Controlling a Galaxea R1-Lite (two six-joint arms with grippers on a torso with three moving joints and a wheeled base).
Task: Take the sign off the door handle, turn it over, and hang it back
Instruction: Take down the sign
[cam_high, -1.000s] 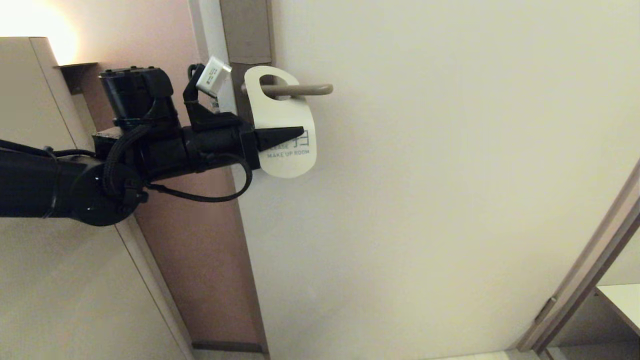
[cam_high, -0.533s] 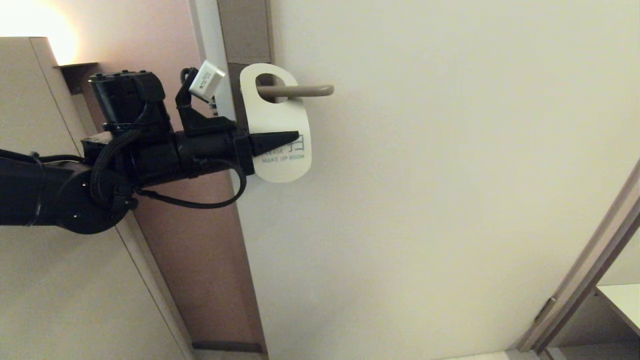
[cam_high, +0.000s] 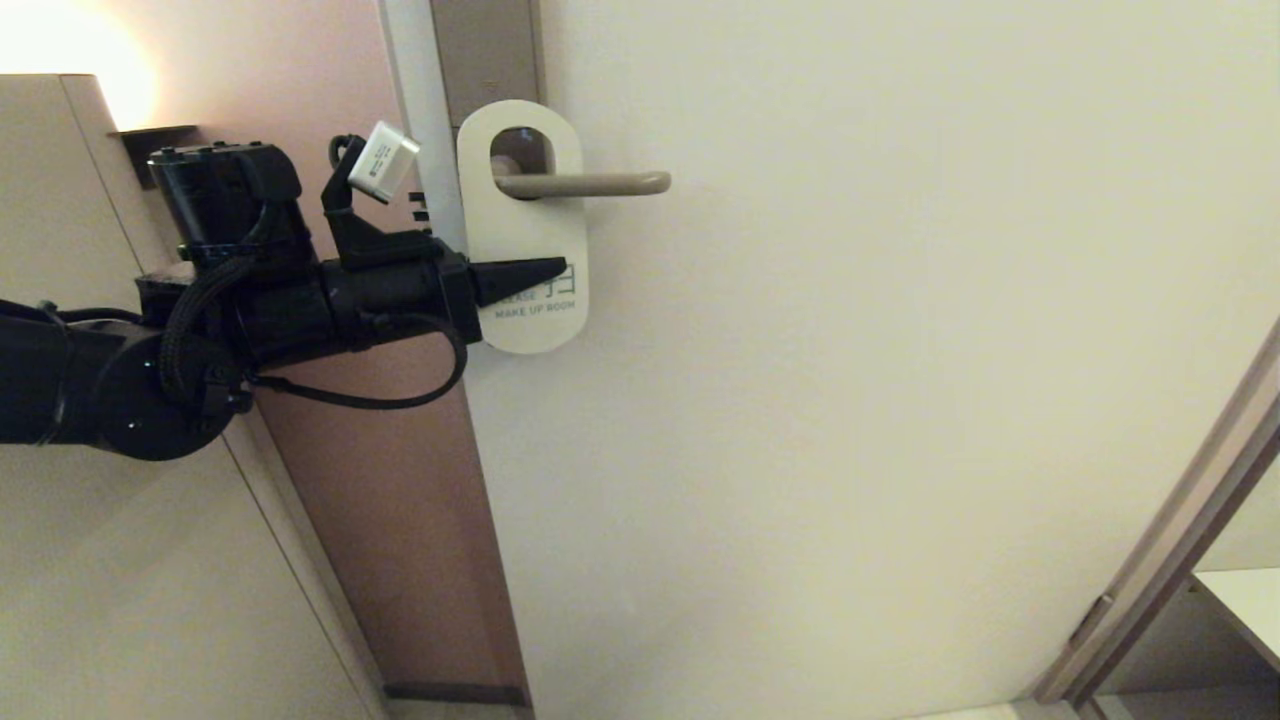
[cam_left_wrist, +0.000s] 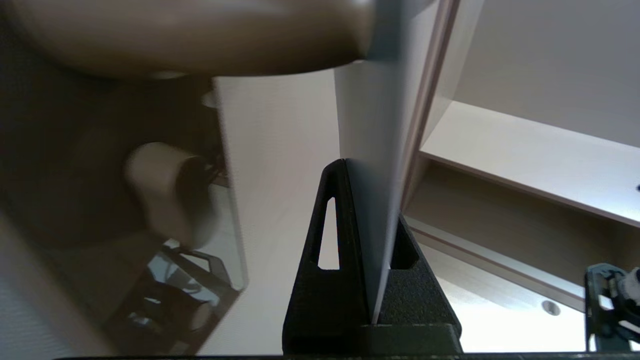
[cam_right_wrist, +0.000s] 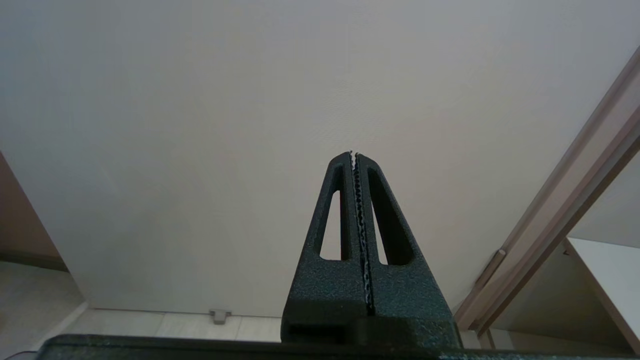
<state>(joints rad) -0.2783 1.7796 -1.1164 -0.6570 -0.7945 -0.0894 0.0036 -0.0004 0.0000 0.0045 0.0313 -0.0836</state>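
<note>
The sign (cam_high: 522, 225) reads "MAKE UP ROOM" on its white face. It hangs upright, long axis vertical, hole over the door handle (cam_high: 585, 184). The left pincer (cam_high: 556, 268) pinches its lower part; the right pincer (cam_right_wrist: 354, 156) is pressed together.

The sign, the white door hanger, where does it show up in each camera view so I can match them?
Head view: the sign hangs upper centre-left on the door handle, white "MAKE UP ROOM" side out.
Left wrist view: edge-on, a pale sheet clamped in the left gripper.
Right wrist view: not in it.
Shared landmark: the door handle.
</note>
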